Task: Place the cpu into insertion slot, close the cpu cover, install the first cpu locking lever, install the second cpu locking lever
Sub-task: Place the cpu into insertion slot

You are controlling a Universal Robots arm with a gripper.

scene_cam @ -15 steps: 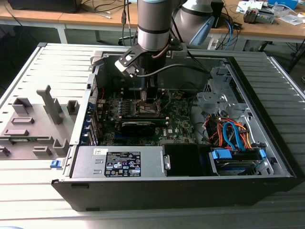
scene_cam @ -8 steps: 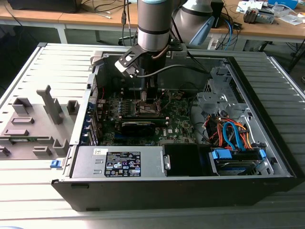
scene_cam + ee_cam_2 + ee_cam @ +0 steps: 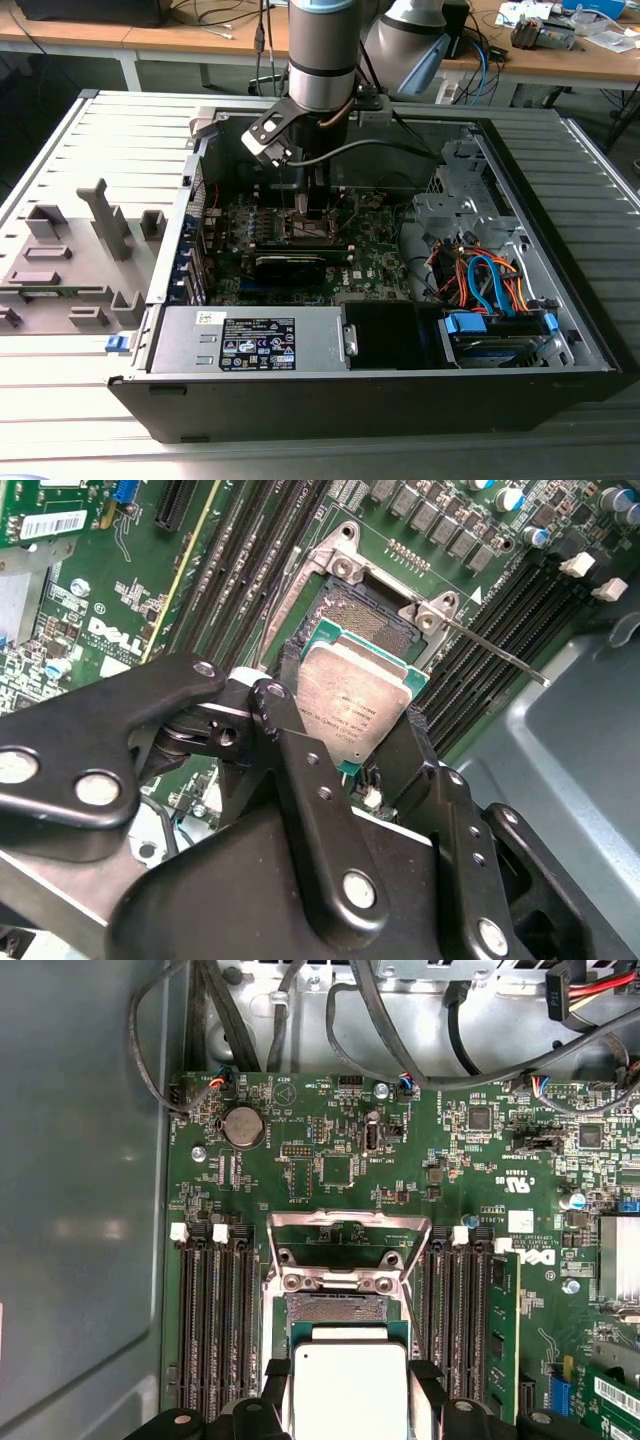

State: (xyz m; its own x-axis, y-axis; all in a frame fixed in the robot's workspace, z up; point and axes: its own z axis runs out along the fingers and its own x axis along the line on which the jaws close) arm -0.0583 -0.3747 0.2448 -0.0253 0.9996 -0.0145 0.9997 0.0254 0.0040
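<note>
- Setting: a robotics laboratory or workshop, shown in the exterior view.
- Centre: an open desktop computer case (image 3: 380,405) lies on a slatted metal table (image 3: 60,420), with its motherboard (image 3: 375,250) exposed.
- 12 o'clock: a robot arm (image 3: 322,50) reaches into the case. Behind it stand wooden workbenches (image 3: 90,45) strewn with cables (image 3: 225,15).
- 9 o'clock: grey fixture blocks (image 3: 75,260) stand on the table.

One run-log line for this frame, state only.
end effector: shut on cpu | cpu: partly over insertion slot, unseated | cpu cover: open
</note>
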